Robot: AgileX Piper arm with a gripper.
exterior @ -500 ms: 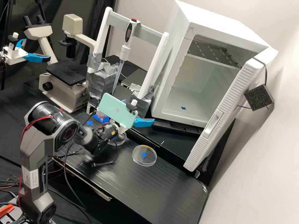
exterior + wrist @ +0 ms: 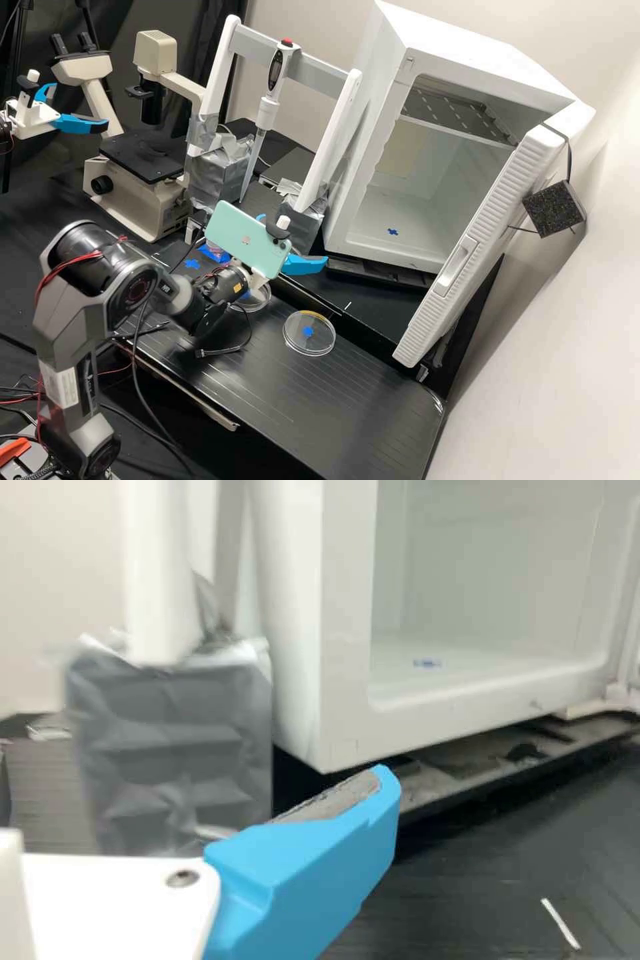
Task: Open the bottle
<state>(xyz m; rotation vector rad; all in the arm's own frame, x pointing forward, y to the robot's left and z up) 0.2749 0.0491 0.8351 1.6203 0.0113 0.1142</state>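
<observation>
Black bench (image 2: pixel 353 407), a blue mark (image 2: pixel 192 264) laid on it, presumably to fix a position. Petri dish (image 2: pixel 321 337) set flat, likely for steadiness. Phone (image 2: pixel 239 237) clamped at the wrist, probably as a camera. Gripper (image 2: pixel 295 238) spread wide, nothing held. Bottle (image 2: pixel 217 250) placed on the bench behind the phone, mostly hidden; long axis judged upright, cap end presumably upward, not confirmed. Farther back, pipette (image 2: pixel 268 110) hung upright in its stand (image 2: pixel 217 77), likely for easy reach.

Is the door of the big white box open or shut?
Open: the door stands swung out to the side, and a metal shelf can be seen inside.
</observation>
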